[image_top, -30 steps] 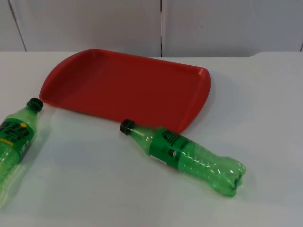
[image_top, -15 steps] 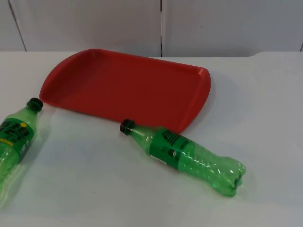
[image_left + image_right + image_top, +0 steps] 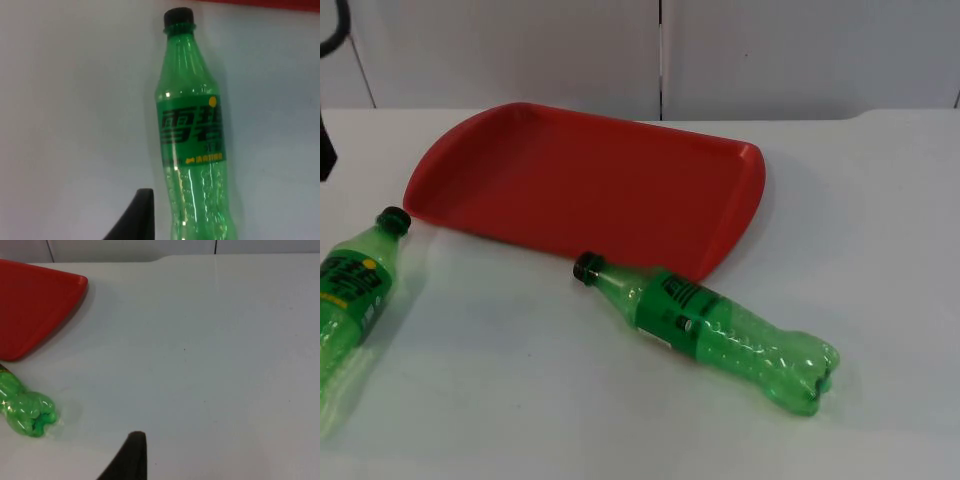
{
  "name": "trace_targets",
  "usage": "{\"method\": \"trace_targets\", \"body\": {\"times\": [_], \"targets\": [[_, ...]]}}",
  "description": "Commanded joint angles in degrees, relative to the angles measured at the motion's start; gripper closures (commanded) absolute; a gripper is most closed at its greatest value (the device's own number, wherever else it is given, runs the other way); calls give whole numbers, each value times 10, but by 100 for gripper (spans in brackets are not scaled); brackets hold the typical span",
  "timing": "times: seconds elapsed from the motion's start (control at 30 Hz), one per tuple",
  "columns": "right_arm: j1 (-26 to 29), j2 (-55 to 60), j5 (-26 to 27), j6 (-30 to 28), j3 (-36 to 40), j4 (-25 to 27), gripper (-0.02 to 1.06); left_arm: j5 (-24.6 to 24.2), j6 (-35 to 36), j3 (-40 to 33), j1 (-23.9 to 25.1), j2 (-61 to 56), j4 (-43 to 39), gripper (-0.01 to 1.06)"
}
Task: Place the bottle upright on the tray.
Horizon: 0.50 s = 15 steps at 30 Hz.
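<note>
We judge that the task is at its very beginning, because nothing stands on the red tray (image 3: 590,185) yet. The tray lies on the white bench (image 3: 880,220), close to the grey partition wall (image 3: 800,55), and its floor is bare. Two green bottles lie on their sides on the bench. The first bottle (image 3: 705,328) is just in front of the near rim of the tray, right up against it, with its dark cap towards the tray and its base pointing away to the right. The second bottle (image 3: 350,290) lies at the left edge of the top view, its cap near the left corner of the tray. In the left wrist view we see this second bottle (image 3: 192,145) lying lengthwise below the left claw (image 3: 137,217), with one black fingertip beside its lower body; whether this claw is spread or pressed together we cannot tell. The right claw (image 3: 131,455) hangs over bare bench, and its wrist view catches the base of the first bottle (image 3: 27,415) and a corner of the tray (image 3: 40,305); its state we also cannot tell. All steps are left: to grasp a bottle, lift it, turn it upright and set it on the tray.
</note>
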<state>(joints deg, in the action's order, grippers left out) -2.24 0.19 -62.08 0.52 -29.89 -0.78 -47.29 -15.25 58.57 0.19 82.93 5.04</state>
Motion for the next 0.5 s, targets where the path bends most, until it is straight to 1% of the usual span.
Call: {"method": "trace_targets", "body": {"times": [0.0,0.07,0.17,0.27,0.4,0.47], "targets": [[3,-2,2,0,4,-1,0,0,-20,12,-2,16,14,0],[3,-2,2,0,4,-2,0,7,-29,18,-2,38,10,0],[3,-2,2,0,4,-2,0,29,-30,18,-2,67,1,0],[3,-2,2,0,4,-2,0,37,-31,18,-2,83,0,0],[3,-2,2,0,4,-2,0,48,-50,18,-2,111,14,0],[3,-2,2,0,4,-2,0,61,-53,18,-2,132,17,0]]}}
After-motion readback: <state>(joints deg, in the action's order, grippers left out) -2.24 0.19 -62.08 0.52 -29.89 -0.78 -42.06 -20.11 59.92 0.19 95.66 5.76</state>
